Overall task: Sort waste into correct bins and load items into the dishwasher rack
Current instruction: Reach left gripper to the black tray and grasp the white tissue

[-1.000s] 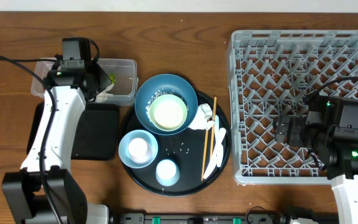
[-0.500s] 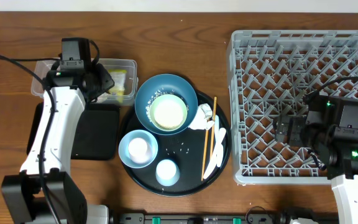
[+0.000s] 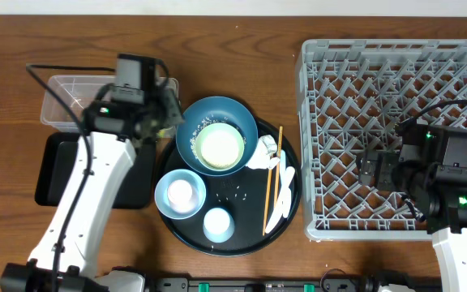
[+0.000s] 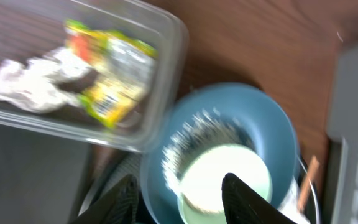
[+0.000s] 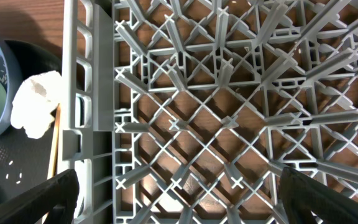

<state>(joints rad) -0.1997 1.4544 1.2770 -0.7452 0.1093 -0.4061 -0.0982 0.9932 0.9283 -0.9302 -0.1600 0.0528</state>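
My left gripper [image 3: 162,122] [image 4: 180,200] is open and empty. It hovers over the near-left rim of the big dark-blue bowl [image 3: 217,134] [image 4: 272,130], which holds a pale cup [image 3: 220,147] [image 4: 225,177] and rice grains. The clear tub [image 3: 59,97] [image 4: 166,37] holds the yellow-green wrapper [image 4: 114,71] and a crumpled napkin [image 4: 27,87]. The black rectangular tray [image 3: 55,166] lies below the tub. Another napkin [image 3: 267,148] [image 5: 36,102], chopsticks [image 3: 271,182] and a white spoon [image 3: 283,201] lie on the round tray. My right gripper [image 3: 377,170] [image 5: 179,199] is open over the grey rack [image 3: 396,73] [image 5: 216,93].
The round black tray [image 3: 250,235] also carries a small light-blue bowl [image 3: 180,193], a small pale cup [image 3: 218,225] and scattered rice grains [image 3: 237,191]. The rack stands close against its right side.
My left arm has swung right from over the clear tub to the dark-blue bowl's edge, leaving the wrapper in the tub. The right arm has not moved.
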